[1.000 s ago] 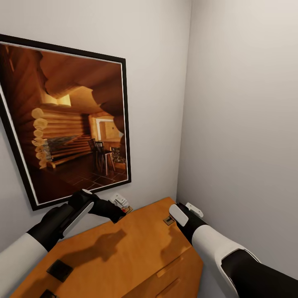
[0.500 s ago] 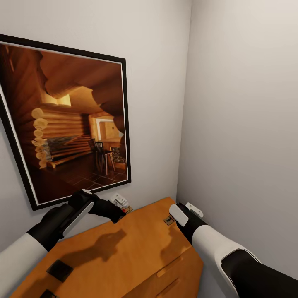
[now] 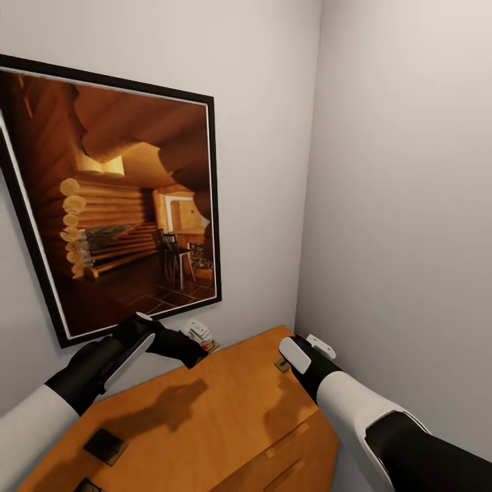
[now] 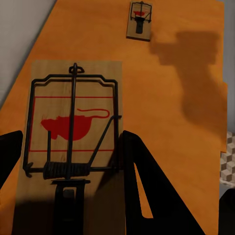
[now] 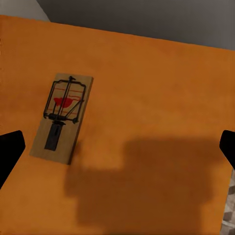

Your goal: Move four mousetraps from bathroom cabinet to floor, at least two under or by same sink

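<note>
The orange-brown cabinet stands in the room's corner. Above its top near the back wall is a held mousetrap, a wooden board with black wire and a red mouse mark. My left gripper is closed on it, its black fingers on either side of the board. A second mousetrap lies near the cabinet's right corner, and the left wrist view also catches that mousetrap. My right gripper hangs open above the top beside it. In the head view the left gripper and right gripper hover at the back edge.
A large framed picture of a log interior hangs on the wall behind the cabinet. Grey walls close the corner at the right. Two dark flat squares lie on the cabinet top's near left. Cube-pattern floor tile shows past the cabinet's edge.
The whole head view has shifted slightly, so the camera moved. Both arms and the held mousetrap moved with it; the other mousetraps stay where they were.
</note>
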Robot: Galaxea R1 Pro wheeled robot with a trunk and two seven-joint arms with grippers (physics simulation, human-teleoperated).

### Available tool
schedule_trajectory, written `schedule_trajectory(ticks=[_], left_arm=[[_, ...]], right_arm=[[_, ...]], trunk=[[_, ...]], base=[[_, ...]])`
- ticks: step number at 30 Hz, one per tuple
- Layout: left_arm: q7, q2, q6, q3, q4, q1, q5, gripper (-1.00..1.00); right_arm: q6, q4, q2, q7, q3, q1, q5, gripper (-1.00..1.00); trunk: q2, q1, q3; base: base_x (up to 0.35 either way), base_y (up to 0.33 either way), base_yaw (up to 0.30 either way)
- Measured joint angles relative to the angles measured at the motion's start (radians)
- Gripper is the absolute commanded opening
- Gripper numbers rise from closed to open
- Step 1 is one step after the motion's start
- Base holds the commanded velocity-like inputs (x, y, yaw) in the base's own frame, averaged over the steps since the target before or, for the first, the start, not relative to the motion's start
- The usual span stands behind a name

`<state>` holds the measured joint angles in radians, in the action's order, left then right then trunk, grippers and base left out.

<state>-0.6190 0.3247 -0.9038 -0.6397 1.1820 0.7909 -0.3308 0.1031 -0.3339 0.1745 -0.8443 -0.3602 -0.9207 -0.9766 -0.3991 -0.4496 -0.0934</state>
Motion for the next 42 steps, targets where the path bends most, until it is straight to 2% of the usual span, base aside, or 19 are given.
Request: schedule_trajectory(ticks=[42], left_arm=[[-0.001, -0.001, 0.0, 0.0, 0.0, 0.0, -0.001, -1.0]], right_arm=[[0.0, 0.0, 0.0, 0.0, 0.0, 0.0, 0.0, 1.0]], trunk=[[0.0, 0.0, 0.0]], base=[[0.0, 0.025, 0.0]])
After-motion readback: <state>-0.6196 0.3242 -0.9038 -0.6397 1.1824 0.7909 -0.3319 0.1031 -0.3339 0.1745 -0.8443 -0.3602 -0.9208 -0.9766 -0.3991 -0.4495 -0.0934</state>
